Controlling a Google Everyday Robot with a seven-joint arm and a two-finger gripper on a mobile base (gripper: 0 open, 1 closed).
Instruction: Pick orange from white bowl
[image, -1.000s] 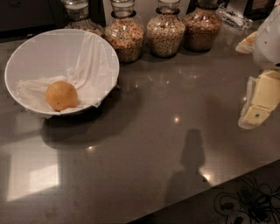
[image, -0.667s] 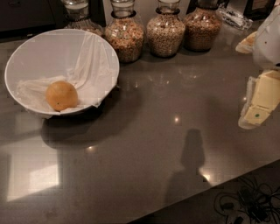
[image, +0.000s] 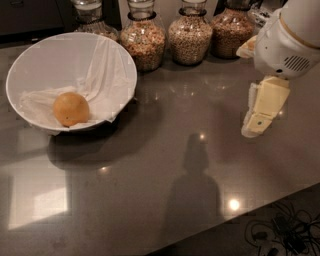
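Observation:
The orange (image: 71, 108) lies in the near left part of the white bowl (image: 30, 60), on the white cloth that lines it. The bowl stands at the left of a dark grey counter. My gripper (image: 260, 120) hangs from the white arm at the right side, far to the right of the bowl and above the counter. It holds nothing.
Several glass jars of grain (image: 189, 34) stand in a row along the back of the counter (image: 165, 165), behind and to the right of the bowl. The counter's front edge runs diagonally at the lower right, with cables (image: 280, 235) on the floor beyond it.
My gripper and arm have shifted left toward the middle of the counter. The orange and bowl have not moved.

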